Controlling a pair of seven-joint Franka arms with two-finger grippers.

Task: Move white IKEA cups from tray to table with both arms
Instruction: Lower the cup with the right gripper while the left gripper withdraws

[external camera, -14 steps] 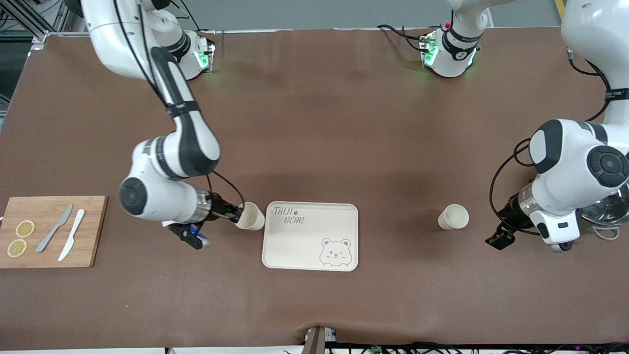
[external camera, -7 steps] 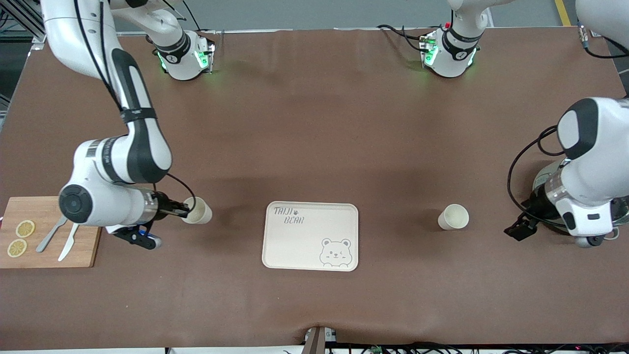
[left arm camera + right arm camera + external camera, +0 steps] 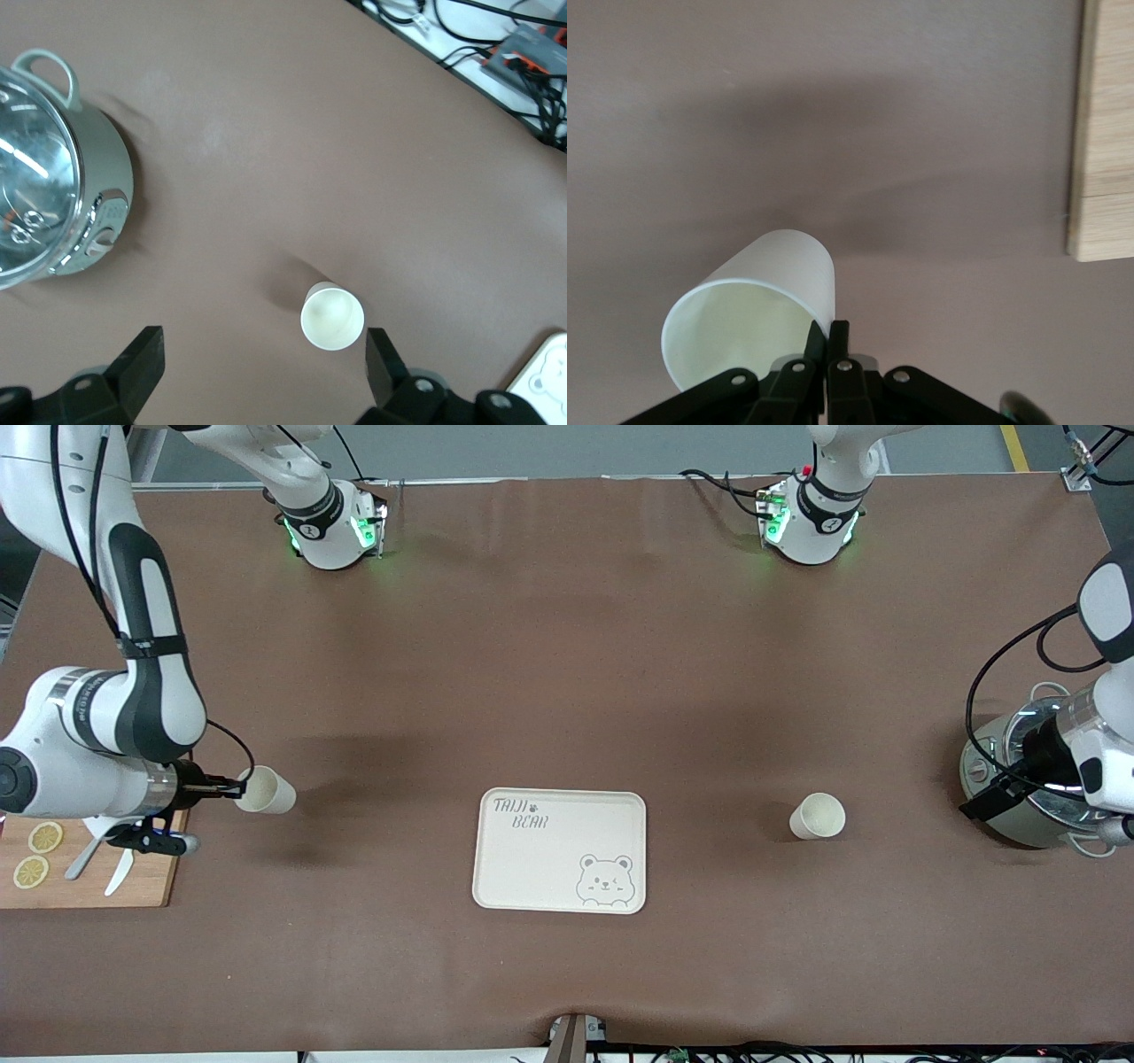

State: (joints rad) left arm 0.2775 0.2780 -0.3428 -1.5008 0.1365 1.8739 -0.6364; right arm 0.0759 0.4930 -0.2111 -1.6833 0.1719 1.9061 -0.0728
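Note:
One white cup (image 3: 268, 790) is tilted on its side in my right gripper (image 3: 237, 786), which is shut on its rim wall, over the table between the wooden board and the bear tray (image 3: 560, 802). In the right wrist view the fingers (image 3: 818, 343) pinch the cup's (image 3: 757, 292) wall, and my right gripper (image 3: 828, 341) has one finger inside and one outside. The other white cup (image 3: 817, 816) stands upright on the table toward the left arm's end. My left gripper (image 3: 983, 804) is open and empty over the pot's edge. In the left wrist view my left gripper (image 3: 263, 372) is apart from that cup (image 3: 332, 316).
A steel pot with glass lid (image 3: 1028, 797) sits at the left arm's end and shows in the left wrist view (image 3: 53, 177). A wooden cutting board (image 3: 97, 802) with lemon slices and two knives lies at the right arm's end; its edge (image 3: 1107, 133) is close to the held cup.
My right gripper has carried its cup from beside the tray toward the cutting board. My left arm has drawn back from the standing cup to over the pot.

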